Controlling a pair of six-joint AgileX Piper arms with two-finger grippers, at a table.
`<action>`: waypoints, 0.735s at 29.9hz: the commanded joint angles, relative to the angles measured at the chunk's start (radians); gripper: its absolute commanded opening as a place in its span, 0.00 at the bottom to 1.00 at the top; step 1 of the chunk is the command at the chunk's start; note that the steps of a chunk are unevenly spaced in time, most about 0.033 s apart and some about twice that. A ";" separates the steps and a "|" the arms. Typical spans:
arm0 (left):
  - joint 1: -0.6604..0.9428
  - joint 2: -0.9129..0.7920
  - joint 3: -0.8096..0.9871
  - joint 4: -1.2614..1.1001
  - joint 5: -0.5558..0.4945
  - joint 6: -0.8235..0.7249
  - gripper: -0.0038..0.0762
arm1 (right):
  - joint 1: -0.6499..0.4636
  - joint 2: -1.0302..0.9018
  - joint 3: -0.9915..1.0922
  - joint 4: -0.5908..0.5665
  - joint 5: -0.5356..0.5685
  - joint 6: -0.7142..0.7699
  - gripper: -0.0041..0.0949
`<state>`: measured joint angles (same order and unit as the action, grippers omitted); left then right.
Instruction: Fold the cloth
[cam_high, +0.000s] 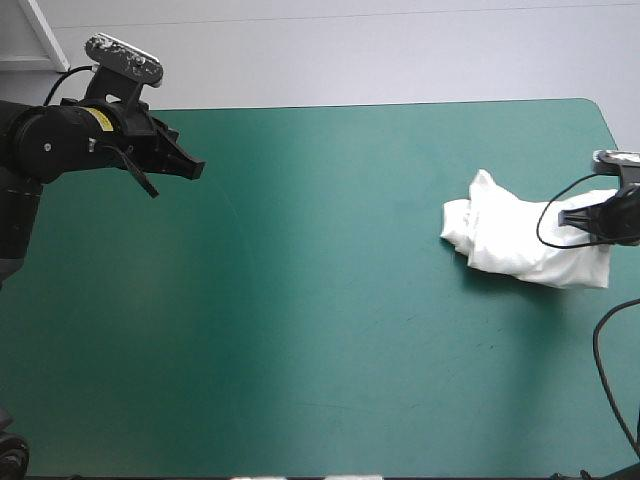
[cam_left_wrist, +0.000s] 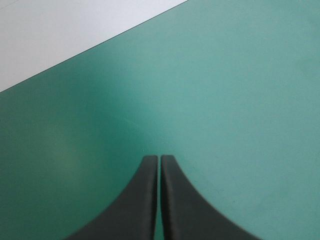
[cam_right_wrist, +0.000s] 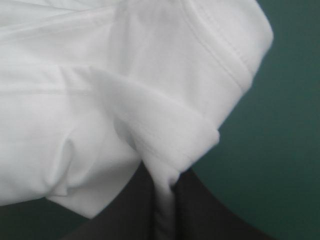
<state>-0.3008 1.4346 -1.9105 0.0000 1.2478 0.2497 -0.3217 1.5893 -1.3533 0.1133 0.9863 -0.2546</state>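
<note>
- Left gripper (cam_high: 196, 167) hangs over the far left part of the table. Its black fingers (cam_left_wrist: 145, 200) are pressed together into one pointed arch, with nothing between them.
- Ahead of it, its own wrist view shows only bare teal-green cover (cam_left_wrist: 225, 100) and the table's far edge.
- Across the middle of the table the cover lies bare, so the left gripper is well apart from the garment.
- Near the table's right edge lies the T-shirt (cam_high: 515, 240), a crumpled white heap with layers lapped over one another. It is neither spread flat nor a tidy bundle.
- A stitched hem shows in the right wrist view, but I cannot tell whether it belongs to a sleeve or to the bottom edge.
- Right gripper (cam_high: 565, 217) sits at the heap's right side, raised above the table. Its fingers (cam_right_wrist: 200, 210) are all but closed, with a ridge of white fabric pinched between them.
- By my reading the task is at its very start, with one grip taken and no fold made.
- What remains is nearly everything. The shirt has to be drawn out onto open cover and spread flat, then folded into a neat bundle.
- The idle left gripper will probably have to cross the table to take a second hold.
</note>
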 joint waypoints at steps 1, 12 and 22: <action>-0.002 -0.032 -0.022 -0.008 0.035 0.004 0.07 | -0.041 -0.061 -0.020 0.024 -0.018 -0.010 0.03; -0.002 -0.045 -0.022 0.007 0.008 0.004 0.07 | -0.037 -0.072 -0.045 0.039 -0.037 0.010 0.78; -0.002 -0.224 -0.022 0.191 -0.048 -0.103 0.07 | 0.077 -0.299 -0.189 0.559 0.058 -0.274 0.04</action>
